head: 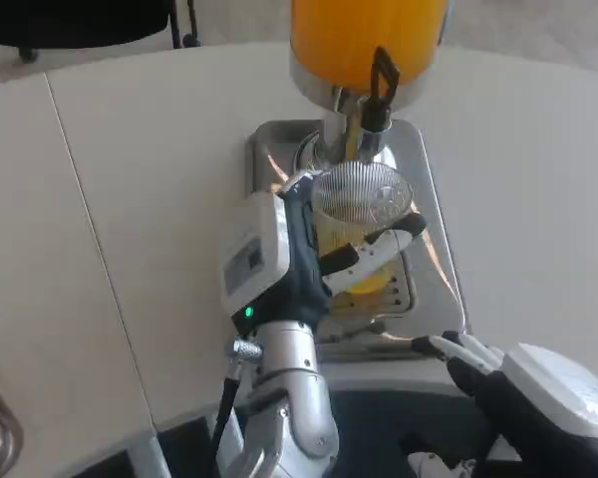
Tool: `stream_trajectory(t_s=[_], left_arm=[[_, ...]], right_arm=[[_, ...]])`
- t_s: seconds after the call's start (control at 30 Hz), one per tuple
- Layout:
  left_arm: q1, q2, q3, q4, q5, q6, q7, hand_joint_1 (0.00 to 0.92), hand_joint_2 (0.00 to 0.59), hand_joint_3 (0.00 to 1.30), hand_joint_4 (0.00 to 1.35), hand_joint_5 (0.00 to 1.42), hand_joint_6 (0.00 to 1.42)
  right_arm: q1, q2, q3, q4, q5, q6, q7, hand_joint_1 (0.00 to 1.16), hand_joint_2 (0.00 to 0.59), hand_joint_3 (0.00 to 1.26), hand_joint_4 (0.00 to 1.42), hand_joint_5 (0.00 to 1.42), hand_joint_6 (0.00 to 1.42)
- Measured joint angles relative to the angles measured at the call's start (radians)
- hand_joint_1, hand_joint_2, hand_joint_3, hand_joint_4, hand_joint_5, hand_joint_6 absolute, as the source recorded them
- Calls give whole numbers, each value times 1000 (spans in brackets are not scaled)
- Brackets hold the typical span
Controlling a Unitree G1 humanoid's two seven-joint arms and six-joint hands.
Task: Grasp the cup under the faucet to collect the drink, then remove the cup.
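I saw my left hand [324,244] gripping the cup [364,214] under the faucet [377,95]; my right hand [508,383] rested empty, fingers apart.

A broad white table [130,179] carries a shiny rectangular metal drip tray [434,209], the base of an orange juice dispenser [364,40] standing on the table's far side.

one cup [364,214], one dispenser [367,45] — two hands [279,259]
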Motion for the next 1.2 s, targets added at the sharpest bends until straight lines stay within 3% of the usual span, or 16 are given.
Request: stream_trajectory(t_s=[0.1, 0.23, 0.47, 0.93, 1.2], left_arm=[[0, 0, 3, 6, -9, -16, 9, 469, 89, 751, 831, 1125, 1424], [1, 1, 10, 14, -13, -38, 12, 508, 102, 921, 1030, 1261, 1424], [18, 20, 39, 15, -19, -86, 22, 531, 84, 986, 1145, 1357, 1424], [134, 149, 49, -124, -29, -174, -52, 530, 76, 996, 1169, 1364, 1424], [198, 199, 81, -231, -48, -188, -100, 532, 75, 996, 1169, 1364, 1424]], right_arm=[[-6, 0, 0, 0, 0, 5, 0, 623, 474, 87, 0, 0, 0], [-14, 0, 1, 3, -3, 8, 0, 629, 477, 85, 0, 0, 0], [-28, 0, 14, 12, -5, 11, 0, 634, 478, 84, 0, 0, 0], [-67, -3, 18, 25, -15, -8, -5, 618, 457, 71, 0, 0, 0], [-73, -1, 18, 25, -21, -33, -10, 610, 455, 65, 0, 0, 0]])
